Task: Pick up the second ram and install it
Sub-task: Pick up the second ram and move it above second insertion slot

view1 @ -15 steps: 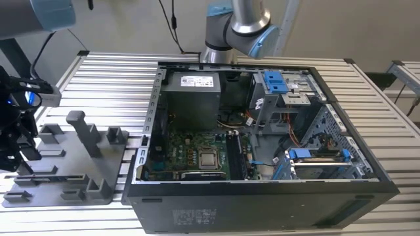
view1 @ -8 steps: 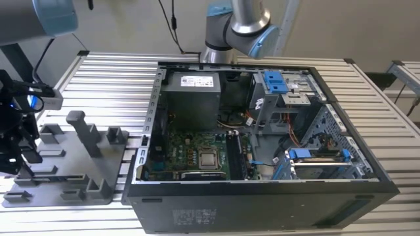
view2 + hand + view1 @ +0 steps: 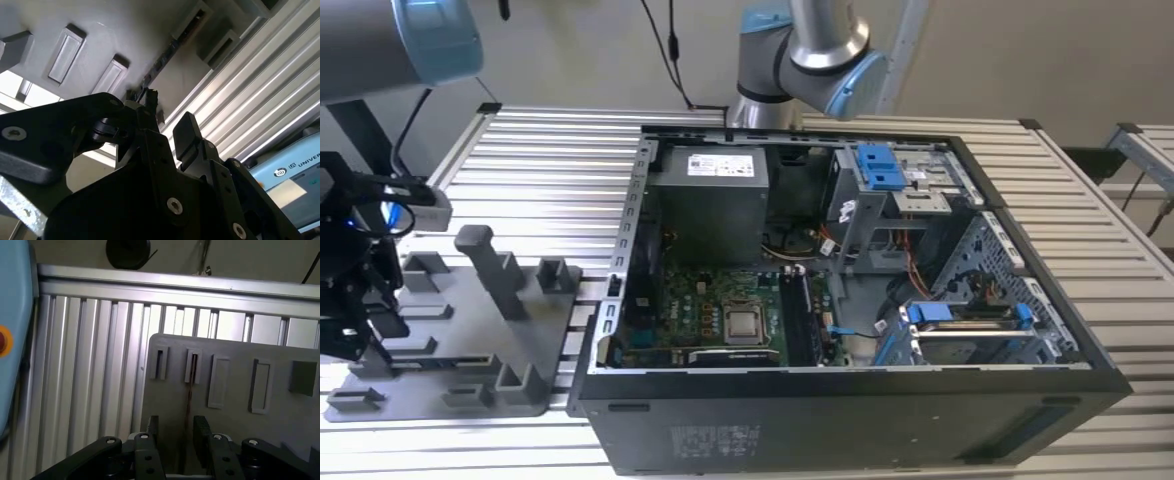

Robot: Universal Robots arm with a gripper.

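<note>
in the first wrist view the gripper (image 3: 176,422) stands part open, its fingers either side of the second ram (image 3: 189,385), which sits edge-on in a slot of the grey fixture (image 3: 240,435). the second wrist view alone shows a printed arm label (image 3: 295,172). in the exterior view the fixture lies at nine o'clock of the open computer case (image 3: 854,400).

The scene is taken from above and well back in the exterior view, tilted down onto the slatted table (image 3: 547,160), with the open computer case (image 3: 854,420) central and the grey fixture plate (image 3: 467,345) at the exterior view's left. In both wrist views that plate (image 3: 235,440) (image 3: 125,30) is seen from close by, past the gripper (image 3: 175,427) (image 3: 167,117); plate and table are shared by all three views
</note>
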